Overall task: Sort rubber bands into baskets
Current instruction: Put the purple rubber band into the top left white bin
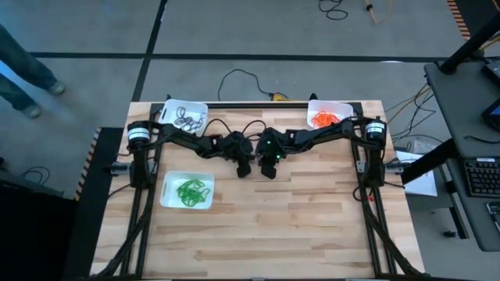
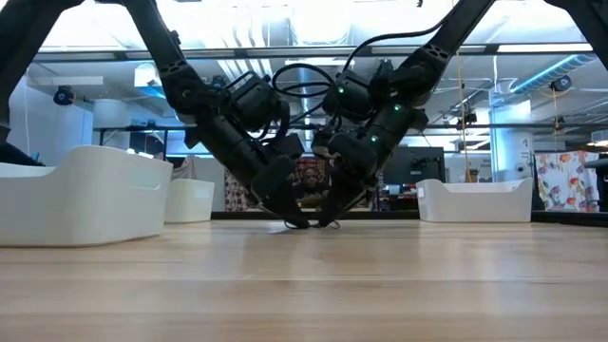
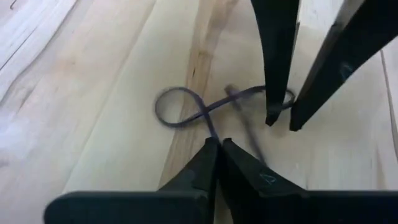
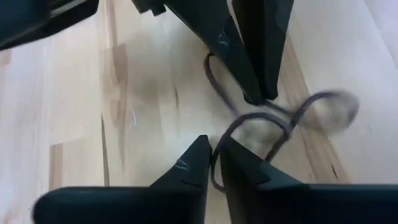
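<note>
Two tools on one last dark rubber band (image 3: 186, 111), mid-counter (image 1: 312, 226).
Left tool (image 3: 219, 144) and right tool (image 4: 215, 148) both pinch it; next, one should release, so the other carries it to the dark-band basket (image 1: 168, 109).

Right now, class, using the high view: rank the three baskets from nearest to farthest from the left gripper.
1. Basket of dark bands, at the table's far left corner behind the left gripper.
2. Basket of green bands, at the table's left.
3. Basket of orange bands, far right corner.

The first two are nearly tied.

Three baskets (image 1: 166, 190) on table (image 1: 297, 226): two at rear corners, one front-left; bands inside each.
</note>
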`<state>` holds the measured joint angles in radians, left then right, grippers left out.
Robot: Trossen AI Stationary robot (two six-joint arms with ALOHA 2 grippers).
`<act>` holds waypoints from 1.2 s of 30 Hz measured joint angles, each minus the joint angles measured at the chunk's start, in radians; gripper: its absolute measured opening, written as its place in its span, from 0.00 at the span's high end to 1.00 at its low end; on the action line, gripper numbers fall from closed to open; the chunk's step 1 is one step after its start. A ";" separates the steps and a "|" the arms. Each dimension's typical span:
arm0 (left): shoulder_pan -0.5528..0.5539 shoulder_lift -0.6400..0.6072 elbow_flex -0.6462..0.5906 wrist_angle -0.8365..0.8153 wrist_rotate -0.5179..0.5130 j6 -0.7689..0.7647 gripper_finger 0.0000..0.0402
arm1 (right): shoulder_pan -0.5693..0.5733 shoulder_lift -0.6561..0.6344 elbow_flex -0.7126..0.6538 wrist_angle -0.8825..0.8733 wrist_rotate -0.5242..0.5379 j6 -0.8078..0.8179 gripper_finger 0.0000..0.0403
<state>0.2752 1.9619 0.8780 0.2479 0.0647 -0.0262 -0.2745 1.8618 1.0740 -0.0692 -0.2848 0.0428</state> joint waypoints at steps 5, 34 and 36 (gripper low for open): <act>0.003 -0.009 -0.001 -0.018 -0.002 -0.002 1.00 | 0.000 -0.027 0.000 -0.011 -0.001 0.010 0.82; 0.160 -0.428 -0.008 -0.371 -0.062 0.041 1.00 | -0.001 -0.173 0.002 -0.070 0.105 -0.017 0.59; 0.179 -0.481 -0.008 -0.421 -0.101 0.041 1.00 | -0.001 -0.173 0.002 -0.067 0.106 -0.017 0.58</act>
<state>0.4544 1.4806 0.8703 -0.1734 -0.0363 0.0144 -0.2756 1.6886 1.0760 -0.1361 -0.1791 0.0259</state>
